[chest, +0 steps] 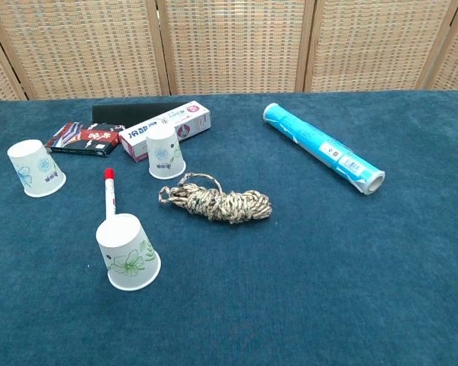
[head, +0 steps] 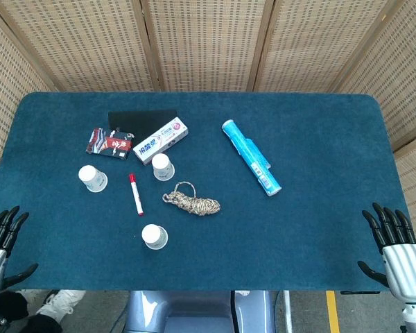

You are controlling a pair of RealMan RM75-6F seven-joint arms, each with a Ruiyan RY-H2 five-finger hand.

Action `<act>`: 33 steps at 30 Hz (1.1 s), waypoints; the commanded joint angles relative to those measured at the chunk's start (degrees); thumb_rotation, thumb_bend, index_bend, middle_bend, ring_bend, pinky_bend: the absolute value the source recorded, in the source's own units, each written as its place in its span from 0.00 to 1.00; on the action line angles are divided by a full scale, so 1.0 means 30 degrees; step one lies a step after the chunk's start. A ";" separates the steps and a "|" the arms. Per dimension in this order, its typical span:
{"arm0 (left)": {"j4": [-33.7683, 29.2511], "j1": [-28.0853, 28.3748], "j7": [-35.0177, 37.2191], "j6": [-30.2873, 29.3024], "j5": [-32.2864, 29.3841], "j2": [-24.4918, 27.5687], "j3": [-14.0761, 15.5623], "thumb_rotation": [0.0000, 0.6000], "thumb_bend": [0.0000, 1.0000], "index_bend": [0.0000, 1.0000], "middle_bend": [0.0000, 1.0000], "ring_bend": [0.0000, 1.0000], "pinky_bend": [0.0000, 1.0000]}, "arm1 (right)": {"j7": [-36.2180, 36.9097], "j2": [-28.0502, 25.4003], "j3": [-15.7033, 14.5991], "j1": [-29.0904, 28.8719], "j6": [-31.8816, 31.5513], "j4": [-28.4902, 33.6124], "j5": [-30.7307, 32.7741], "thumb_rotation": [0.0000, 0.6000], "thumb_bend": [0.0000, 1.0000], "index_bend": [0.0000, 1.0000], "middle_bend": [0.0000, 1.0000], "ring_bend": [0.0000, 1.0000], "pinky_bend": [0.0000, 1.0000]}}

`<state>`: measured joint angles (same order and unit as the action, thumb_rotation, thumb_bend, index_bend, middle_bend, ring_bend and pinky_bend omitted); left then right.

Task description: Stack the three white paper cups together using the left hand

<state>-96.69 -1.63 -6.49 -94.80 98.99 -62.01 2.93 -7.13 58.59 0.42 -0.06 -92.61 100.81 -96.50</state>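
Nothing is stacked yet, as I judge it: three white paper cups with flower prints stand upside down and well apart at left of frame, the far-left cup (head: 93,178), the middle cup (head: 162,166) just beside a toothpaste box (head: 160,140), and the nearest cup (head: 154,236). My left hand (head: 0,239) and right hand (head: 395,246) hover at the lower corners, fingers spread, holding nothing. The counter (head: 319,139) is dark blue cloth, with woven screens (head: 208,41) behind.

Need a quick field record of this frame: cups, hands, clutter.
cups: three, all upside down, apart, unstacked: near cup, left cup, far cup
left hand: open, at table's near left edge, holding nothing
right hand: open, at near right edge
clutter: marker, rope, toothpaste box, blue tube
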 commanded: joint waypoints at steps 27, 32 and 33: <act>-0.1550 0.9354 -0.3940 1.2023 0.1039 -0.2207 -0.2705 1.00 0.00 0.00 0.00 0.02 0.08 | 0.0861 -0.0178 0.0633 -0.0423 0.0988 0.0308 0.1532 1.00 0.00 0.00 0.00 0.00 0.00; -0.0085 1.1079 -0.3921 1.3579 0.0792 -0.3671 -0.3002 1.00 0.00 0.10 0.05 0.10 0.15 | 0.0815 -0.0107 0.0778 -0.0542 0.1373 0.0183 0.2136 1.00 0.00 0.00 0.00 0.00 0.00; 0.0271 1.1386 -0.3939 1.3905 0.0656 -0.3962 -0.2998 1.00 0.00 0.10 0.06 0.10 0.16 | 0.0820 -0.0094 0.0810 -0.0569 0.1473 0.0148 0.2291 1.00 0.00 0.00 0.00 0.00 0.00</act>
<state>-98.01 30.35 -17.85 -55.26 101.88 -71.78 -5.32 -4.65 58.25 2.74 -1.67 -88.42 101.37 -89.87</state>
